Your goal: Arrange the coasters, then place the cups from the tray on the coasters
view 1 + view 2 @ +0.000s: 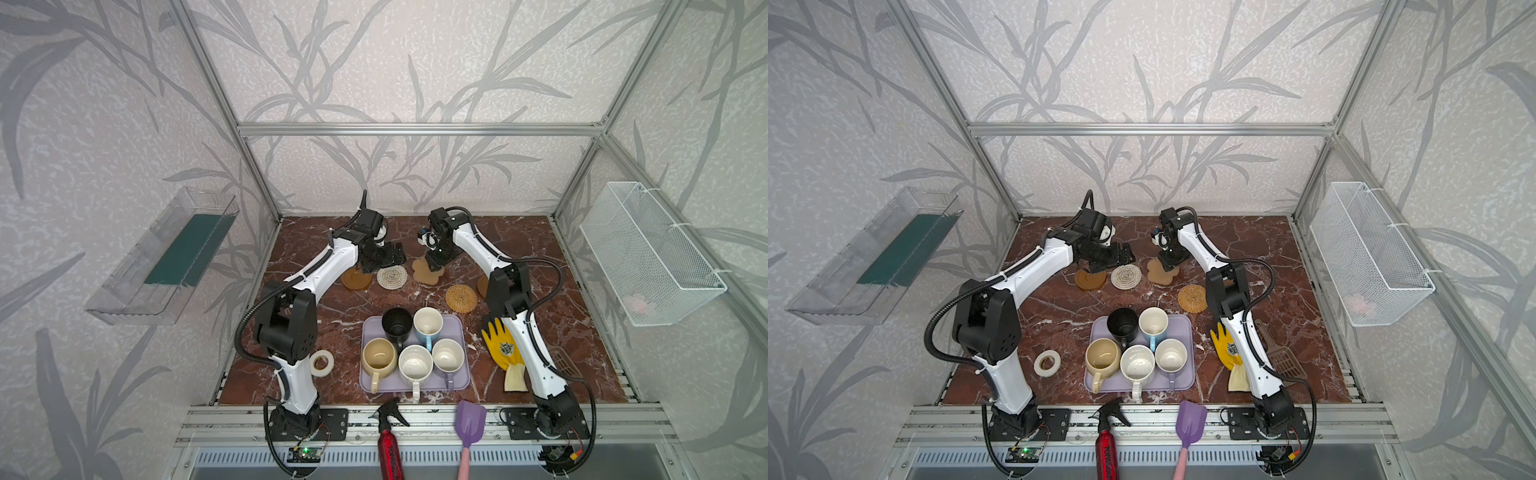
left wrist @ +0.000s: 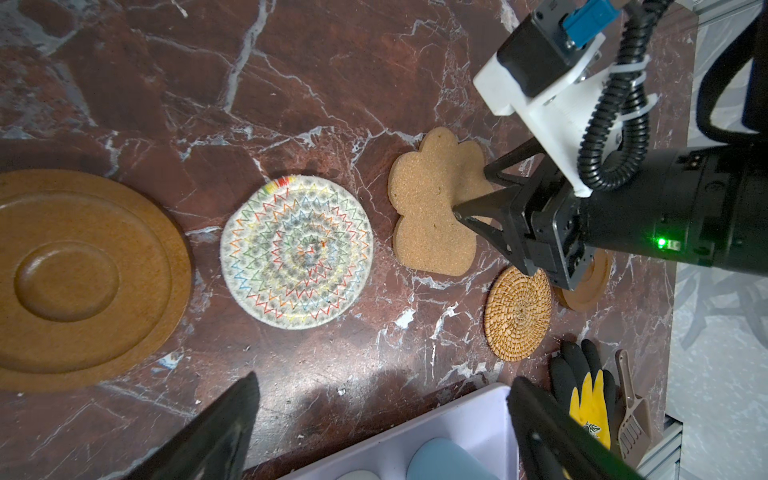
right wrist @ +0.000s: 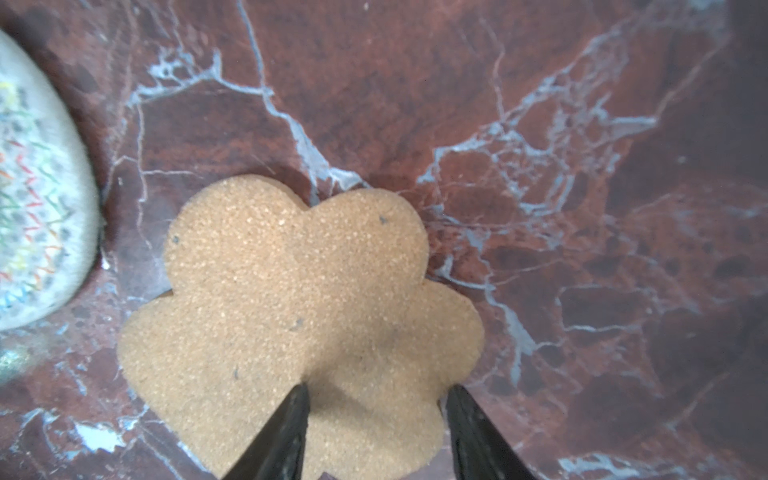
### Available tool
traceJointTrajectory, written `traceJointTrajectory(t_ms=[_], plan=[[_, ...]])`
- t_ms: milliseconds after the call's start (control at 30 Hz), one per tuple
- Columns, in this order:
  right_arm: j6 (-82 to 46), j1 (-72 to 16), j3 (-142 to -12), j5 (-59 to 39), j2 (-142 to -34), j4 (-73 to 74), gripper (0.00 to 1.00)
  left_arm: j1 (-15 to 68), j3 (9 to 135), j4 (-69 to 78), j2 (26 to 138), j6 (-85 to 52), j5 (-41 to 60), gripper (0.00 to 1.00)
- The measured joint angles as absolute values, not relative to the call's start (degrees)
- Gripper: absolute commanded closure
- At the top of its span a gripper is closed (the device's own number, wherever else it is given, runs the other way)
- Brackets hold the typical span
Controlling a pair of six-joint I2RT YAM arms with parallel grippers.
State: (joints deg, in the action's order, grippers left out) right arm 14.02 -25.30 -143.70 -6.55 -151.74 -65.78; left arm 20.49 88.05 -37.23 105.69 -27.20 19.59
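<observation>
The right claw [image 3: 376,390] is standing about half open with its tips down at the flower-shaped coaster [image 3: 299,307]. One finger [image 3: 291,419] is sitting over the coaster's surface and the other is sitting at the edge of a lobe, with nothing pinched between them. That coaster is lying on the tabletop [image 1: 540,257] toward the back, just beside the woven coaster [image 1: 392,276] but not touching it. The left claw [image 1: 392,253] is hovering wide open and empty just behind the woven coaster. A brown disc coaster [image 1: 356,279] is lying on the woven coaster's other side. Nearer the front, the rattan coaster [image 1: 461,297] is lying close to a second brown disc coaster [image 2: 590,286], which is showing only partly behind the right arm. The tray [image 1: 460,328] is sitting at the front middle, its back right corner close to the rattan coaster, and all five cups are standing upright on it, crowded together: the black cup [image 1: 397,324] and light blue cup [image 1: 428,322] behind, the beige cup [image 1: 379,356], speckled cup [image 1: 415,363] and lavender-grey cup [image 1: 448,354] in front
</observation>
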Motion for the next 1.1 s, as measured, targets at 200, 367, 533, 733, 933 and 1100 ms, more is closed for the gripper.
traceJointTrajectory(t_ms=[200, 367, 533, 733, 933, 1100], plan=[[13.8, -25.3, -143.7, -7.4, -151.7, -65.3, 0.44, 20.5, 88.0, -36.7, 105.7, -27.6, 19.6, 0.04], [13.6, -26.2, -143.7, -8.1, -151.9, -63.5, 0.44, 20.5, 88.0, -36.4, 105.7, -28.1, 19.6, 0.04], [13.6, -26.6, -143.7, -7.6, -151.9, -63.1, 0.42, 20.5, 87.7, -36.3, 105.7, -28.1, 19.6, 0.04], [13.8, -26.5, -143.7, -7.5, -151.9, -63.0, 0.4, 20.5, 87.4, -36.1, 105.7, -28.3, 19.6, 0.04], [14.7, -26.5, -143.8, -6.8, -151.9, -62.9, 0.4, 20.5, 87.4, -35.8, 105.7, -28.4, 19.6, 0.04], [15.3, -26.5, -143.9, -5.9, -151.9, -63.0, 0.39, 20.5, 87.1, -35.6, 105.6, -28.5, 19.6, 0.04]])
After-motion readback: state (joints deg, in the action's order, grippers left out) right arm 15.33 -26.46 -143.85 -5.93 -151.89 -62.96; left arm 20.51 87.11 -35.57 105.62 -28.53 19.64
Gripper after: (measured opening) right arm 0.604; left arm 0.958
